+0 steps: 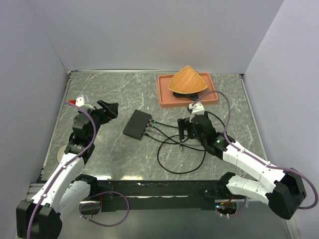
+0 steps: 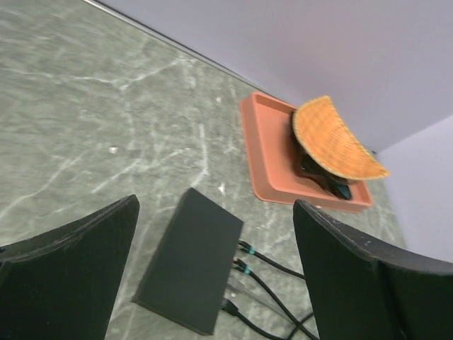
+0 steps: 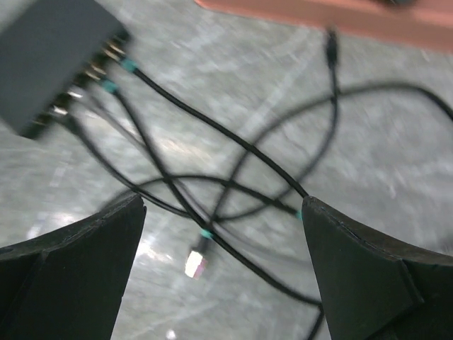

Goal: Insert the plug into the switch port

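The flat black switch box (image 1: 137, 124) lies mid-table, with several black cables plugged into the switch port edge (image 1: 146, 127) on its right side. In the right wrist view a loose plug (image 3: 196, 263) with a clear tip and a teal collar lies on the table among crossing cables. My right gripper (image 3: 223, 202) hovers open just above it, nothing between its fingers. That plug (image 1: 181, 148) sits just below the right gripper (image 1: 186, 133) in the top view. My left gripper (image 1: 110, 109) stands open, raised to the left of the box (image 2: 191, 262), touching nothing.
A terracotta tray (image 1: 164, 97) sits at the back right, holding a woven orange fan-shaped basket (image 1: 187, 80) over a dark object (image 2: 322, 173). Black cable loops (image 1: 174, 167) sprawl between the box and the right arm. White walls close in on the left, back and right.
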